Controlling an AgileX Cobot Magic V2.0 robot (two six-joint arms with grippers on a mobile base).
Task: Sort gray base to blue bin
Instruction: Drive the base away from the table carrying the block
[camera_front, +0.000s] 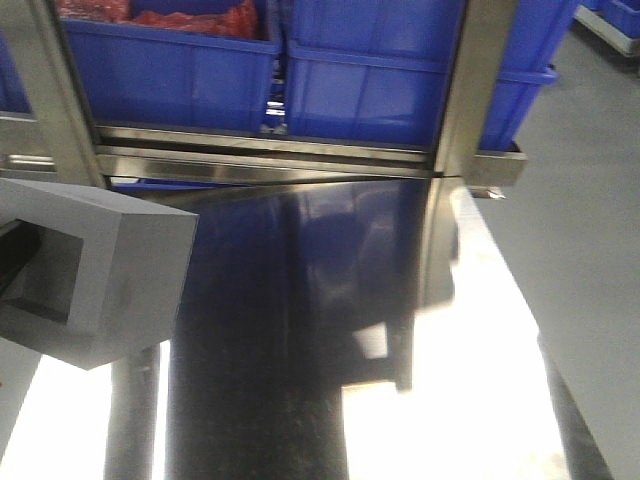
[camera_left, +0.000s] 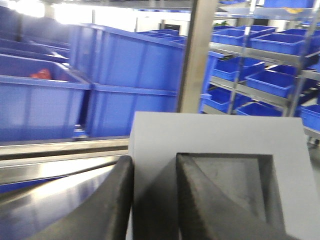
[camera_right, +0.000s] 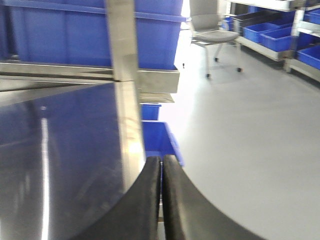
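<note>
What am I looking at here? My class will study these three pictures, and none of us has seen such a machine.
It is a two-armed robot at a shiny metal table. The front view looks across the table to blue bins on a rack. The other two views come from cameras on each wrist. The left gripper holds the gray base, a block with a square recess; one finger sits inside that recess. The right gripper is shut and empty. An office chair stands behind.
</note>
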